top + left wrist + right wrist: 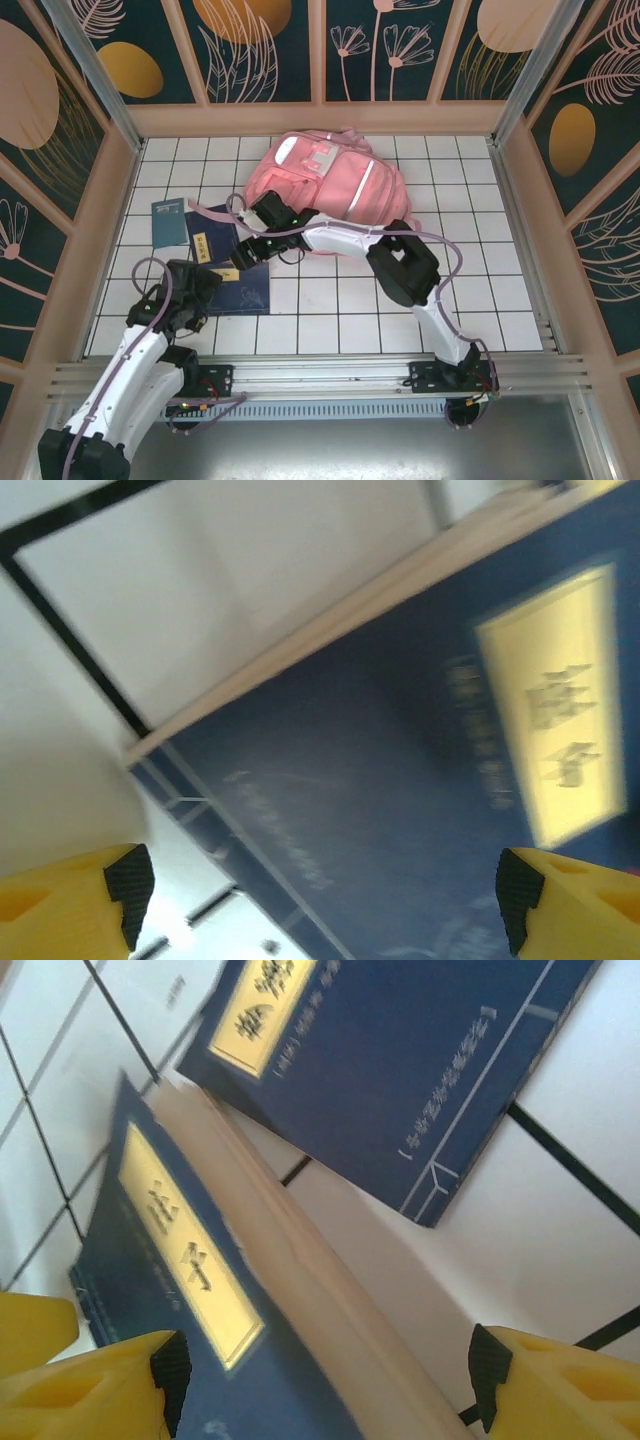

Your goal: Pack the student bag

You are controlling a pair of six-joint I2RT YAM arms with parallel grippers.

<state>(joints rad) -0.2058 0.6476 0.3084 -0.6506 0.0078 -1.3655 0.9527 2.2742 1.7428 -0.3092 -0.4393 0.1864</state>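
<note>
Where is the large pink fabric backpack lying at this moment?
In the top external view, the large pink fabric backpack lies at the far middle of the white tiled table, beyond the right arm and to the right of the blue books.

One large pink fabric backpack with silvery stripes (335, 180). Two dark blue rectangular books with yellow title labels: farther book (205, 232), nearer book (247, 292). One small teal booklet (168, 222).

Student bag (330, 185) pink, silvery stripes; books (248, 290) navy, pale-yellow title labels; booklet (168, 222) teal; table (340, 300) white tiles, dark grid; walls (265, 50) dark teal, peach floral.
</note>
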